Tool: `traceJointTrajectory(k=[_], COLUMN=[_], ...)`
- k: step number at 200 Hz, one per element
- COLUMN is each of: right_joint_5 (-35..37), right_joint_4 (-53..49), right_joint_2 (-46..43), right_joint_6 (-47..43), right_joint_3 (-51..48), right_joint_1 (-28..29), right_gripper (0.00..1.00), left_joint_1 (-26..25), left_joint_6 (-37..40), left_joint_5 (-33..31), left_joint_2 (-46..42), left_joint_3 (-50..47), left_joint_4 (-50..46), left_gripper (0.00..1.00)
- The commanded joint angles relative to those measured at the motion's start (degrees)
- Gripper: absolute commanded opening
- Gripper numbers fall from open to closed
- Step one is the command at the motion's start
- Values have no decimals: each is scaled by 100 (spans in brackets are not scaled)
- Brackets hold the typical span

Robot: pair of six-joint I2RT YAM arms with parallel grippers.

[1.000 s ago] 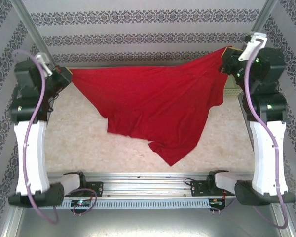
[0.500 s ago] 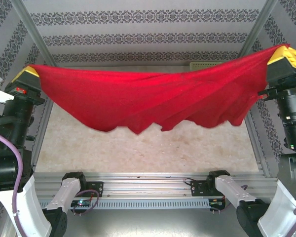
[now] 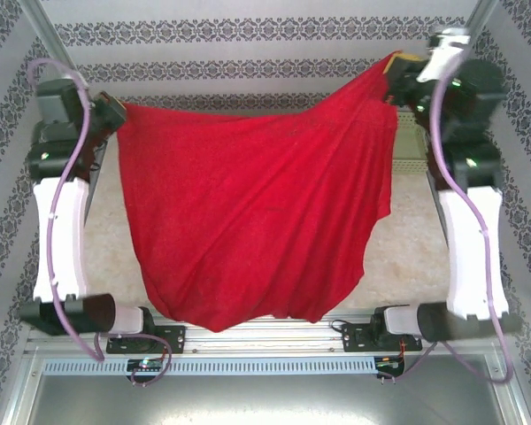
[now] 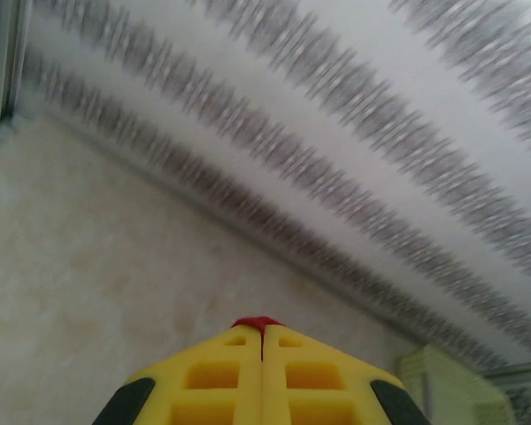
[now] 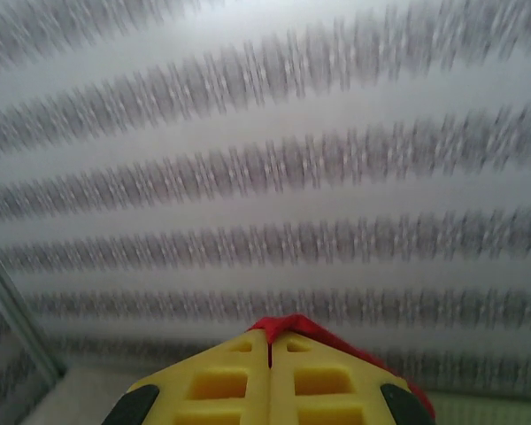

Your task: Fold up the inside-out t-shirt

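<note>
Left fingers (image 4: 214,379) at ten o'clock, right fingers (image 5: 219,382) at two, clamp the t-shirt (image 3: 257,212), seemingly hanging toward six o'clock.

Plain bright red t-shirt (image 3: 257,221), patterned backdrop.
The wall (image 3: 248,53) was white with dark grey ornamental bands; the table (image 3: 416,257) was mottled beige, the basket (image 4: 451,381) pale green, and the left gripper (image 4: 263,329) and right gripper (image 5: 271,341) yellow.

A lab-style test booth: patterned wallpaper walls (image 3: 248,35), marble-look tabletop (image 3: 411,257), aluminium framing rail (image 3: 274,341).
</note>
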Motion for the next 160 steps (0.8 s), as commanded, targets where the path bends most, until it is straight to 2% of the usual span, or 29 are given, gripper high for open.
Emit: traceJointTrajectory(k=[1,33,69,113,160], right_joint_5=[-520,-289,72,545,781], right_joint_4=[707,717,398,-82,-640], right_joint_2=[569,1929,3511,4943,5919], right_joint_6=[193,-54,-192,-351,-494], right_joint_3=[-347,-169,721,2040,3611], right_joint_1=[8,374,539,525,497], right_gripper=[0,0,0,0,0], left_joint_1=[63,61,71,122,317], left_joint_6=[-74,24,199,304,402], left_joint_5=[226,228,28,-61,-105], left_joint_2=[437,1388,2422,3448,3990], left_joint_3=[-405,-878,-920,-329,472], left_joint_4=[434,1183,1808,2115,1990], left_gripper=[0,0,0,0,0])
